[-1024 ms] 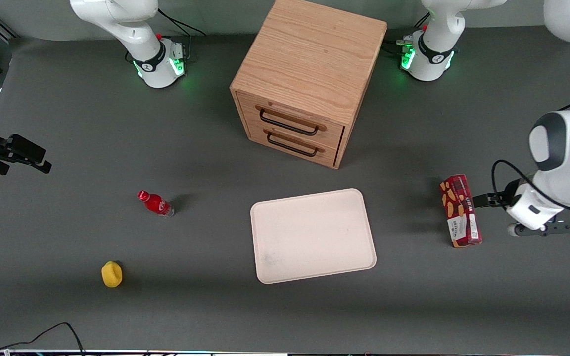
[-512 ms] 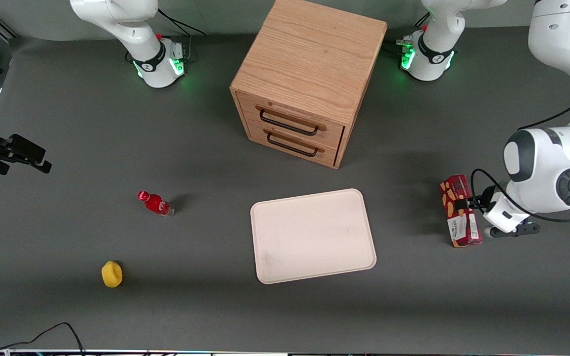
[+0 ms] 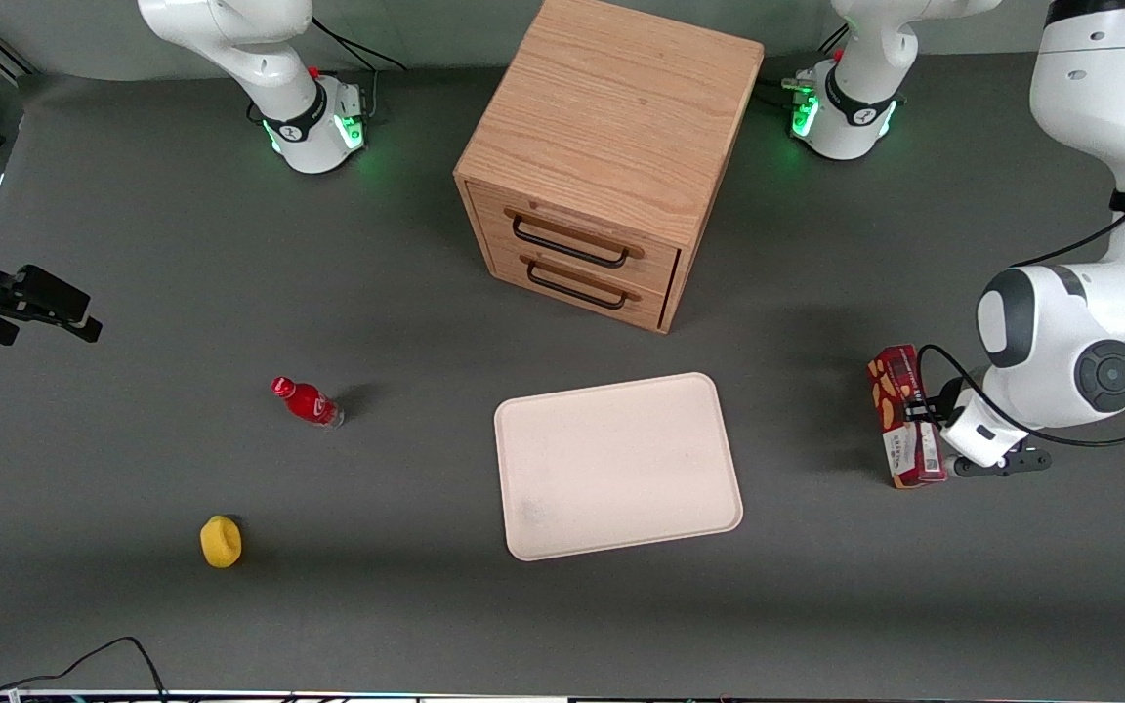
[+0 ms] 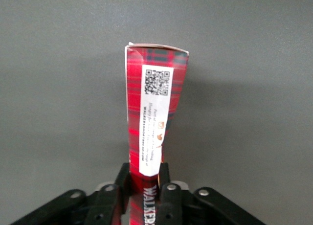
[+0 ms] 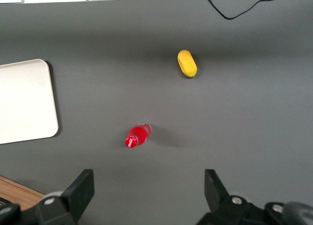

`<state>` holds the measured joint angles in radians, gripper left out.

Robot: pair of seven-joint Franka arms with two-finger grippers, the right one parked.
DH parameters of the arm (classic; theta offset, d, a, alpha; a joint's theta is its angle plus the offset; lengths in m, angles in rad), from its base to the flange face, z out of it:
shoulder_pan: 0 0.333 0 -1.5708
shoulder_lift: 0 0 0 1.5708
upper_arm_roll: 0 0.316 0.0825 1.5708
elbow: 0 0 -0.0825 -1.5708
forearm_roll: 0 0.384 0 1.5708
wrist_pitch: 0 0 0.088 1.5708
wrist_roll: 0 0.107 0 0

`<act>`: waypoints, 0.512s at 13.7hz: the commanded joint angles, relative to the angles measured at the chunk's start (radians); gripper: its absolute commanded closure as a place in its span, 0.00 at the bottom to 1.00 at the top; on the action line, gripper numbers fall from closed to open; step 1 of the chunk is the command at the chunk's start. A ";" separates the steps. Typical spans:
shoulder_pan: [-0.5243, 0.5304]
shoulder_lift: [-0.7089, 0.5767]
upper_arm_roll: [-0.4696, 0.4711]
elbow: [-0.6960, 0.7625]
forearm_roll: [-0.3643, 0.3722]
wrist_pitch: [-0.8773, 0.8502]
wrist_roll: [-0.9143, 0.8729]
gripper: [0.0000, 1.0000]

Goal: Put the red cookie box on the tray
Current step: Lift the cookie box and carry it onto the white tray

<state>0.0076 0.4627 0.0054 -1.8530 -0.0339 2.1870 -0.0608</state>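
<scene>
- My jaws [image 4: 143, 186] are pinching the box [image 3: 904, 415] across its narrow width, one finger [image 4: 120, 178] on each long side, as the wrist view shows.
- The box is lying on the desk [image 3: 230, 244] toward the working arm's end, well apart from the tray [image 3: 618, 467], with bare desk between them.
- It is sitting on a long narrow edge, its cookie-printed face showing in the front view and its white label face turned up toward my wrist camera.
- I am judging the box not yet lifted: in the front view it is looking grounded, though I cannot be sure of a small gap beneath it.
- The tray is lying flat in front of the drawer cabinet [image 3: 611, 146], nearer the front camera, and is carrying nothing.
- So the reach and the grip are looking done; the lift, the carry toward the tray and the release are all left.
- A small red bottle [image 3: 308, 401] and a yellow object [image 3: 221, 541] are lying toward the parked arm's end, away from my likely path.
</scene>
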 commanded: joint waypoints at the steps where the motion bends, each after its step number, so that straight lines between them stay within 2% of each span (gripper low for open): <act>1: -0.015 0.002 0.007 0.003 0.000 0.010 0.007 1.00; 3: -0.017 -0.002 0.002 0.052 -0.001 -0.022 -0.003 1.00; 4: -0.024 -0.007 -0.008 0.096 -0.010 -0.092 -0.011 1.00; 7: -0.102 0.013 -0.025 0.356 -0.020 -0.376 -0.124 1.00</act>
<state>-0.0257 0.4603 -0.0225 -1.6739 -0.0441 1.9766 -0.0903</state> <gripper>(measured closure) 0.938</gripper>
